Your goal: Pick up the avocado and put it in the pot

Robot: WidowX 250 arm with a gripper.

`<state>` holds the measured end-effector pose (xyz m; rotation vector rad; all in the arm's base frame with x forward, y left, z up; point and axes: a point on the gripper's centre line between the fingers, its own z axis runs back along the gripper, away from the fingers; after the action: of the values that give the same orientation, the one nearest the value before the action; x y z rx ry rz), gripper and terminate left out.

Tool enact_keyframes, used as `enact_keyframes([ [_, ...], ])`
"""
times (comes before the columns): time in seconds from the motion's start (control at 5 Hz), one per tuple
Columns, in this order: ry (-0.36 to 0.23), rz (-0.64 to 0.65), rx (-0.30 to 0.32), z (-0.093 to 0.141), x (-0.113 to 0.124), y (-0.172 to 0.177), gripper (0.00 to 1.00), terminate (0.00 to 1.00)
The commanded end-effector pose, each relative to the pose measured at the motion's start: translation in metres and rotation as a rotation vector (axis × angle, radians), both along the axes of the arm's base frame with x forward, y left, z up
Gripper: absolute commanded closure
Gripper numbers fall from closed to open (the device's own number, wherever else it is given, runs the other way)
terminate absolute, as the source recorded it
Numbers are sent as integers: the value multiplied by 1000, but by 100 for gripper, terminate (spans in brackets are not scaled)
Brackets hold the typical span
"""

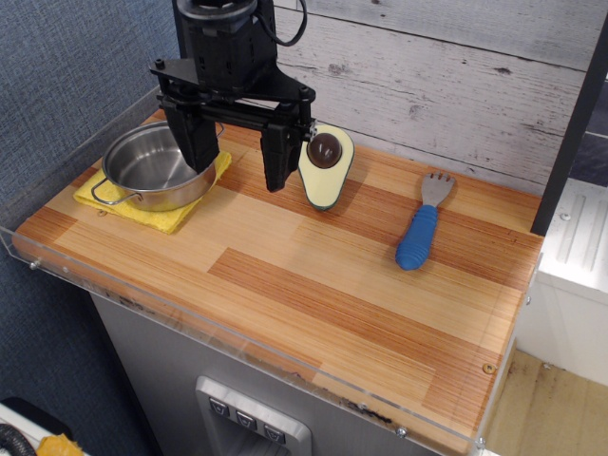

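The avocado (326, 167) is a halved toy with cream flesh, a dark green rim and a brown pit, at the back middle of the wooden counter. The pot (152, 169) is a shiny steel pot with wire loop handles, on a yellow cloth at the back left. My gripper (237, 157) hangs low between them, open and empty. Its left finger (199, 142) is in front of the pot's right rim. Its right finger (275, 160) is just left of the avocado, which lies outside the jaws. I cannot tell whether that finger touches it.
A yellow cloth (166, 217) lies under the pot. A fork with a blue handle (419, 234) lies at the right. A clear acrylic guard (57, 261) edges the counter's front and right. A plank wall (446, 85) stands behind.
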<state>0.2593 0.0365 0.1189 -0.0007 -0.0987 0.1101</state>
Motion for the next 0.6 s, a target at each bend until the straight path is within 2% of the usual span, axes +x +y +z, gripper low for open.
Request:
enact_keyframes([
  [0.0, 0, 0, 0, 0, 0, 0, 0, 0],
  [0.2, -8, 30, 37, -8, 36, 11, 0, 0],
  [0.4, -93, -23, 43, -12, 76, 18, 0, 0],
])
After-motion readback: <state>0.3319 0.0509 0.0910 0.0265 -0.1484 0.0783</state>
